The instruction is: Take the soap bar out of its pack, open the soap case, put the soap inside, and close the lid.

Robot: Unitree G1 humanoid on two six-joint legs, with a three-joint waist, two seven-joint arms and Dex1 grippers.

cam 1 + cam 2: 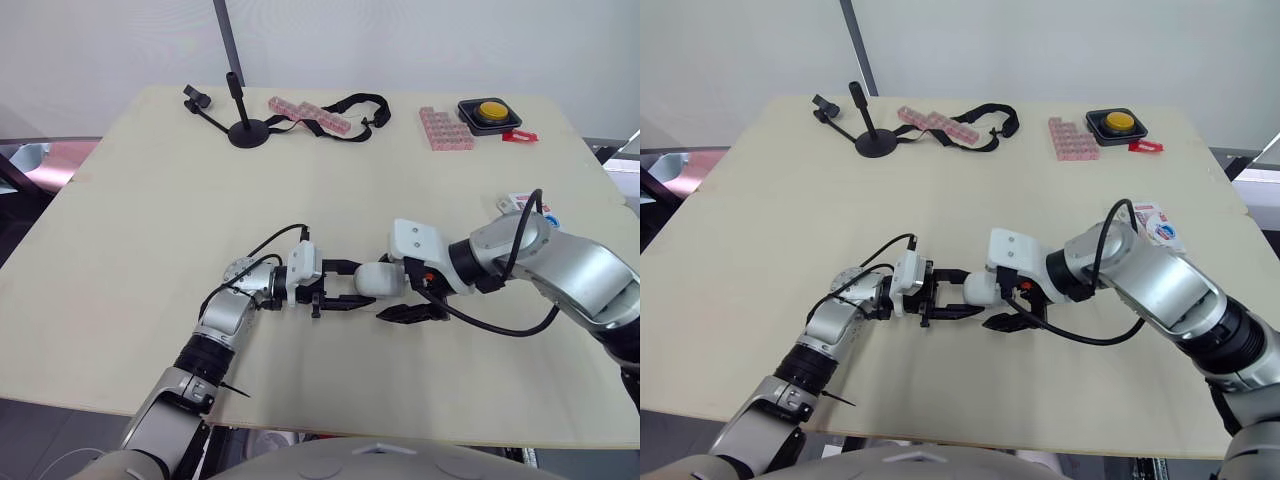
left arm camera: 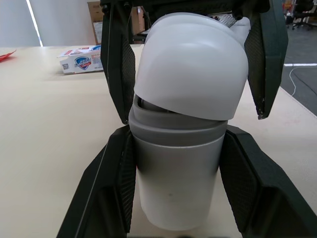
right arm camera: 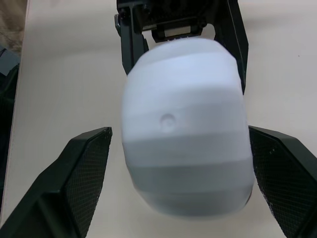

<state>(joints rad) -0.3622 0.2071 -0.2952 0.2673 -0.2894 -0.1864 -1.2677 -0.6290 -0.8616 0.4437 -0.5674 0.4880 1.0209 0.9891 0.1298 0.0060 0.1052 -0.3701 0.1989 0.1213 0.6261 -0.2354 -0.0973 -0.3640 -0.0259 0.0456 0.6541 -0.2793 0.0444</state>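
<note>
— Nearest first?
— Left tool [image 2: 178, 134], clenched on the soap case [image 1: 378, 280]. Both fingers [image 2: 111, 193] pressed flat against the sides of the grey base. Case held sideways, lid end toward the right tool.
— Lid?
— White lid [image 2: 190, 64], tilted ajar on the base, with a dark gap along one edge. Impossible to tell what lies inside.
— And the right tool?
— Right tool [image 3: 181, 131], released. Fingers [image 3: 81, 168] spread wide, one on each side of the lid end, apart from it in the right wrist view. Head-on to the left tool, tips close to its tips.
— The pack?
— Soap pack [image 1: 522, 206], beyond the right tool on the outer side of its arm. Flat on the worktop [image 1: 150, 250], well apart from the case. White, with a blue shield mark.
— Farther out?
— Far ahead of the left tool: a black stand [image 1: 247, 130], with pink strips [image 1: 308, 113] and a black strap [image 1: 350, 105] just beside it. Far ahead of the right tool: a pink block [image 1: 445, 128], then a yellow button [image 1: 490, 110] in a black housing, with a small red tag [image 1: 520, 136] next to it.
</note>
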